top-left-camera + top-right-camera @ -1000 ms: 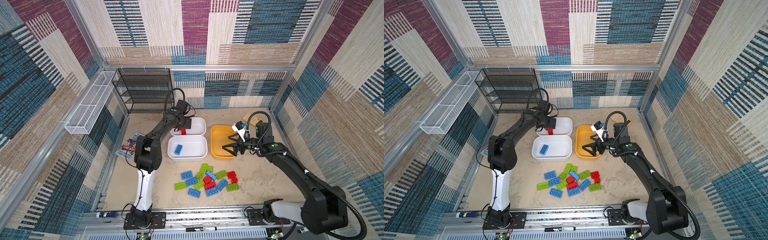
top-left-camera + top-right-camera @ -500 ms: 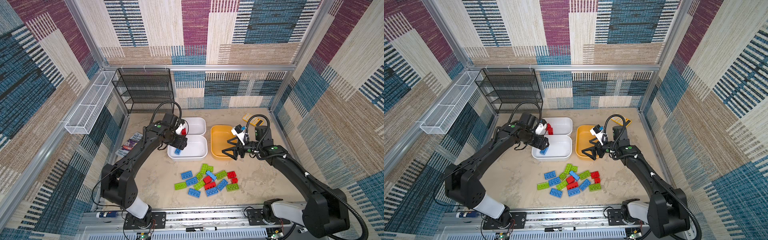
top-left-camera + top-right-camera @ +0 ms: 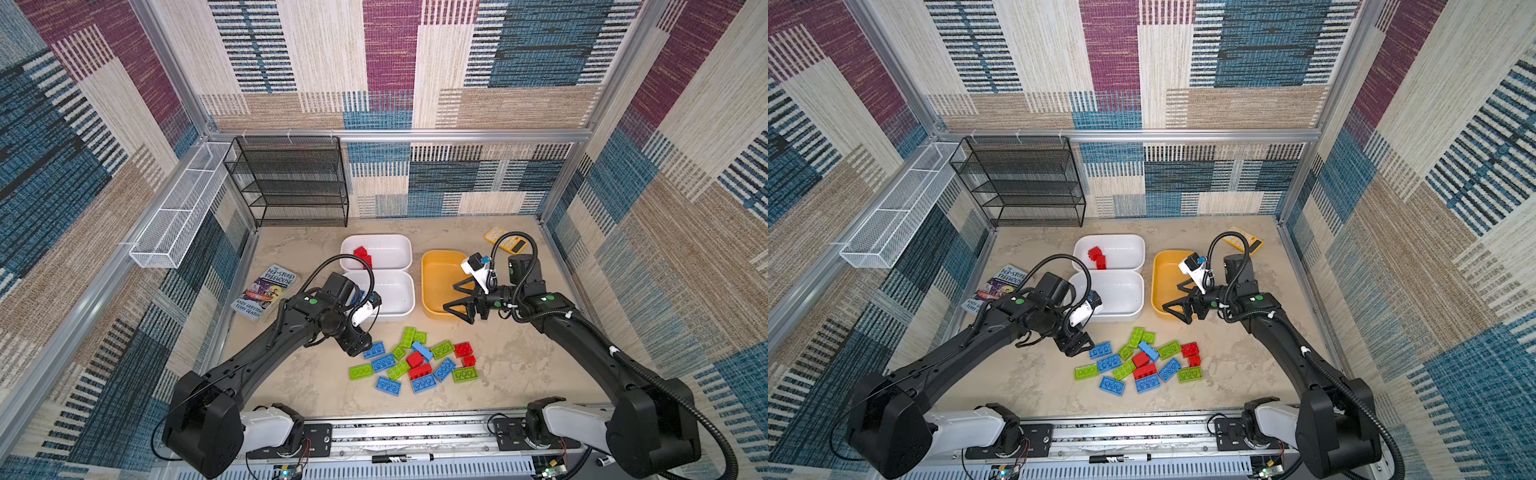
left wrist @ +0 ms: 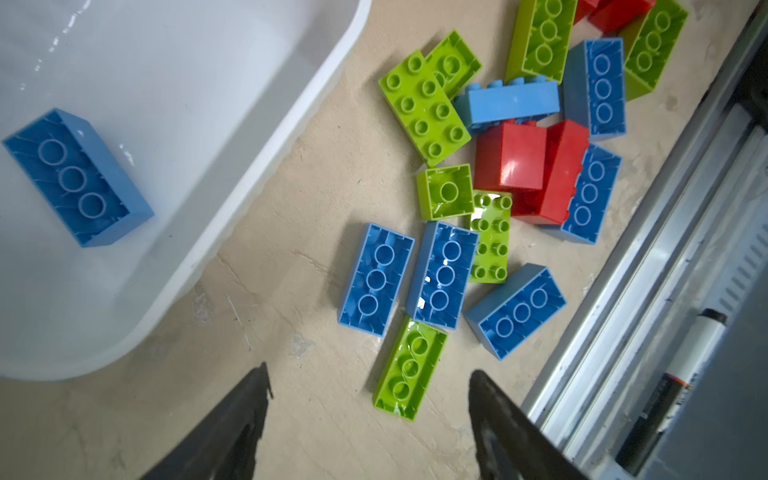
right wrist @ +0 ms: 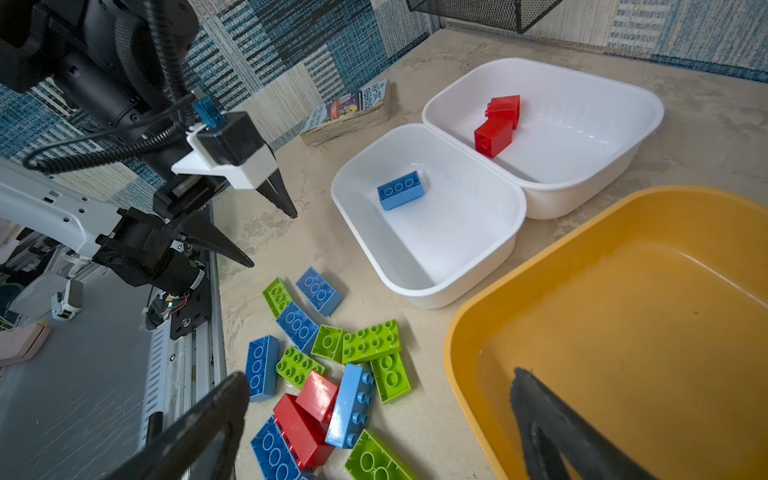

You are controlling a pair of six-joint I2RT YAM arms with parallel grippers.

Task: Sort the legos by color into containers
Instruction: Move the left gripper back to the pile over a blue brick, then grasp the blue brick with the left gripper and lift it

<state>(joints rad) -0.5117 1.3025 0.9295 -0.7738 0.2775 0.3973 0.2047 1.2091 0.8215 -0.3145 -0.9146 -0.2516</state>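
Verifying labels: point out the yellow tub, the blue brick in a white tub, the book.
yellow tub (image 3: pixel 436 286): in a top view, bare floor.
blue brick (image 5: pixel 400 190): right wrist view, hollow underside.
book (image 3: pixel 266 293): in a top view, cover.

Right jaws: we see them spread wide, gripping nothing, above the bench (image 5: pixel 316 241).
Loose legos (image 5: pixel 353 399): blue, green and red, heaped on the bench under the gap and lying closer to one jaw.
Yellow tub (image 5: pixel 623 291): under the other jaw, its bare floor showing.
Near white tub (image 5: pixel 415 291): just beyond the gap, with one blue brick (image 5: pixel 400 190) inside.
Far white tub (image 5: pixel 602 137): farther out, rim against the near tub, with two red bricks (image 5: pixel 498 124) inside.
Left jaws: apart, gripping nothing, beyond the heap.
Book (image 5: pixel 349 110): well past our jaws, by the wall.
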